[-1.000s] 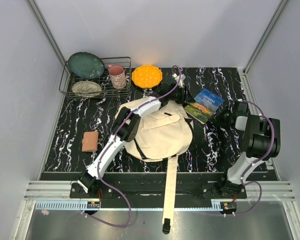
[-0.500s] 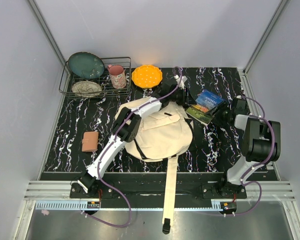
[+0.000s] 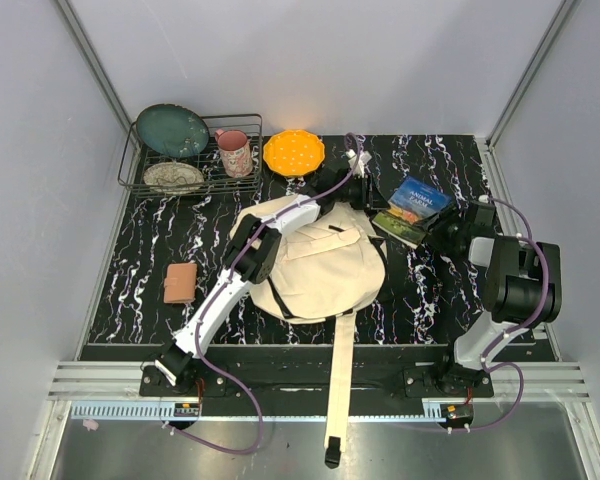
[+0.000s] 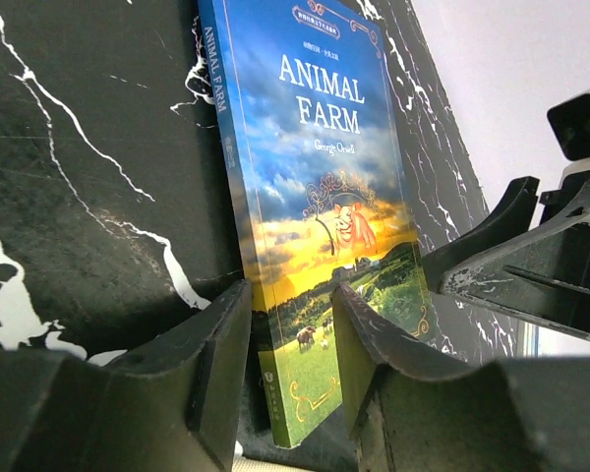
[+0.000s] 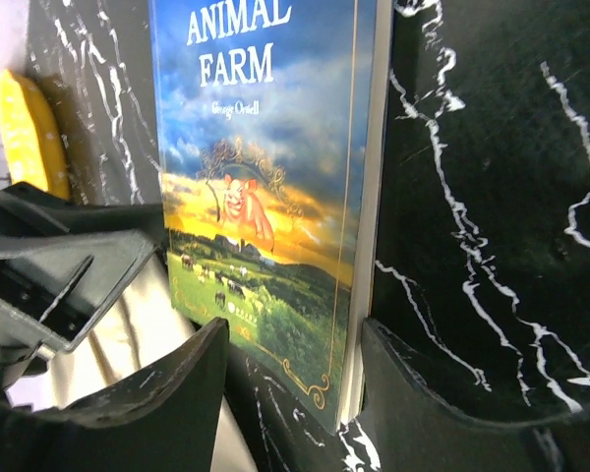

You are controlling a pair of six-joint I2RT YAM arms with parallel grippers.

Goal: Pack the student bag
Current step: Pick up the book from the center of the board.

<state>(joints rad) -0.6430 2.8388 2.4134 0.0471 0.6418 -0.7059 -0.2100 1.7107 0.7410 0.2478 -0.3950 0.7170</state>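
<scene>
The student bag (image 3: 320, 265), a cream canvas backpack, lies flat mid-table with one strap (image 3: 338, 390) trailing over the near edge. Just right of its top lies a book, "Animal Farm" (image 3: 410, 208). My left gripper (image 3: 365, 200) reaches over the bag to the book's near-left corner. In the left wrist view its fingers straddle the spine corner of the book (image 4: 315, 197), and my left gripper (image 4: 290, 295) shows a thin dark gap beside the spine. My right gripper (image 3: 442, 232) is at the book's right side. It stands open (image 5: 295, 334) around the page-edge corner of the book (image 5: 265, 197).
A wire rack (image 3: 190, 150) with two plates stands at the back left, with a pink mug (image 3: 234, 152) in it and an orange dish (image 3: 293, 151) beside it. A brown wallet (image 3: 180, 282) lies left of the bag. Grey walls close in the table.
My right gripper has gone from shut to open and shifted in at the book's right corner. My left gripper's jaws have narrowed around the book's other corner.
</scene>
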